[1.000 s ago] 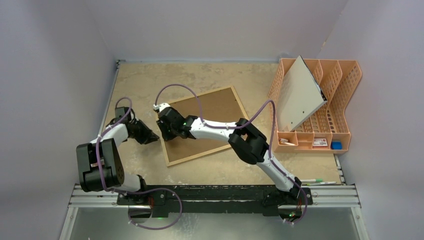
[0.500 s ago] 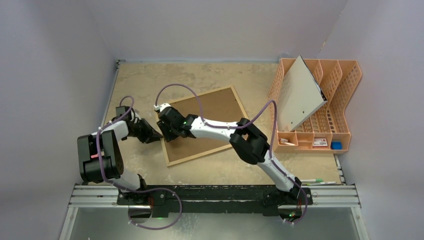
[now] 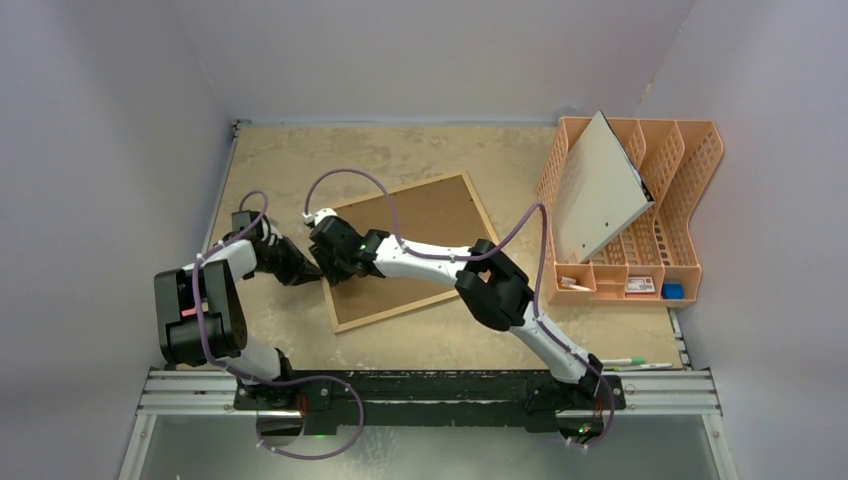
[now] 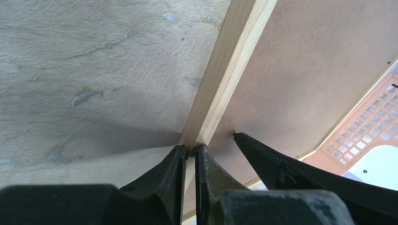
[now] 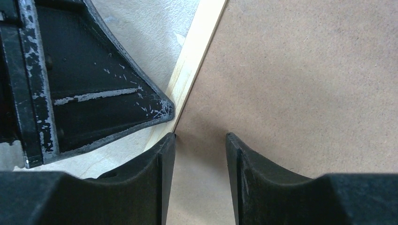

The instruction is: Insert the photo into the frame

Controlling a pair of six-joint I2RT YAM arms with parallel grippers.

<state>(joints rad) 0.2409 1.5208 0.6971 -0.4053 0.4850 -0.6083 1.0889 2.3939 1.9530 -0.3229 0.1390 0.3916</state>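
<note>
The frame (image 3: 430, 225) lies back-up on the table, its brown fibreboard back (image 5: 300, 75) facing me and its light-wood rail (image 4: 225, 79) along the left side. My left gripper (image 3: 312, 272) is at that left side, and the left wrist view shows it (image 4: 190, 149) shut narrowly with the wood rail between its fingertips. My right gripper (image 3: 335, 268) hovers right beside it over the back. In its own view it (image 5: 201, 137) stands open, one fingertip at the seam between rail and board, the other on the fibreboard. The photo is out of view.
An orange file rack (image 3: 680, 200) stands at the right, with a grey-white board (image 3: 598, 190) leaning in it and small items in its front trays. Pens (image 3: 640, 363) lie near the right arm's base. Walls close in on three sides.
My left gripper has barely moved at the frame's left rail and is still nearly shut. The right gripper's jaws have widened and its wrist has shifted slightly left.
</note>
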